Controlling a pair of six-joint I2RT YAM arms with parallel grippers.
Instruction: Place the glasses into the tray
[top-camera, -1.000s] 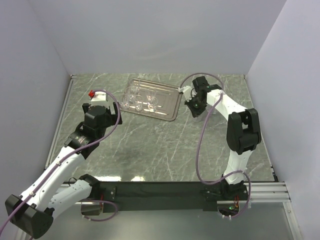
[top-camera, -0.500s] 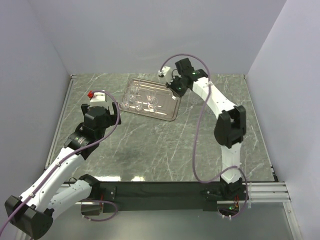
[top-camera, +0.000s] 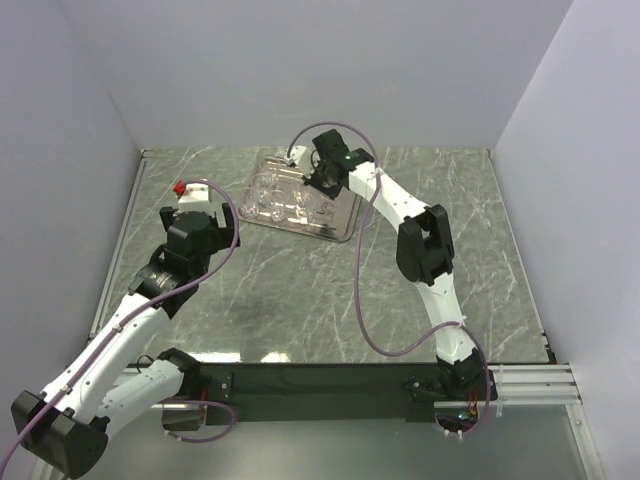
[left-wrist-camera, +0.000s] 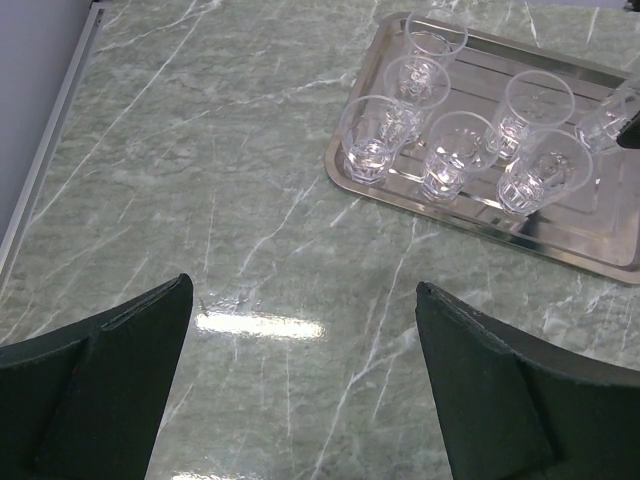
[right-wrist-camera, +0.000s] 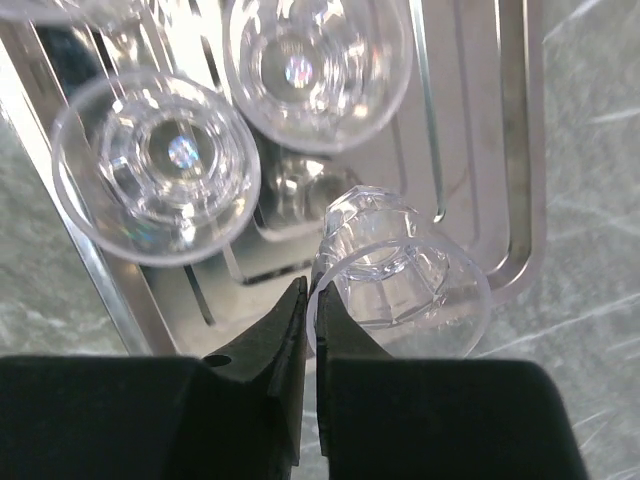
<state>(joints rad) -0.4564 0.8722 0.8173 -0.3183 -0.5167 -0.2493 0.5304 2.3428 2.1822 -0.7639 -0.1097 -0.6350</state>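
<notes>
The right gripper (right-wrist-camera: 312, 318) is pinched shut on one wall of the held glass (right-wrist-camera: 400, 272), a small clear faceted drinking glass, with one finger inside its rim and one outside. It holds the glass over a flat rectangular silver metal tray (right-wrist-camera: 520, 150) with a raised rim and a stepped inner panel. The held glass is just inside the tray's corner, just beside two of the other glasses (right-wrist-camera: 155, 165) that stand in the tray. Whether its base touches the tray floor I cannot tell, since the wrist view looks down through the glass.

The main risk is the release. The grip takes only a thin strip of slick wall, so a glass let go while still above the floor would probably drop, tip and knock its neighbours. This close to the corner, the base could land half on the panel's step or on the rim and lean. Drawing the fingers back carelessly could catch the rim or brush the nearest standing glass.

All the glasses are alike: round, colourless, thick-bottomed and hard to pick out against the bright metal. The left wrist view shows six standing upright inside the tray, packed close together.

The left gripper (left-wrist-camera: 300, 400) is spread wide and holds nothing. It hangs over the grey-green marbled tabletop (left-wrist-camera: 200, 200), well apart from the tray and off the end opposite the held glass.
</notes>
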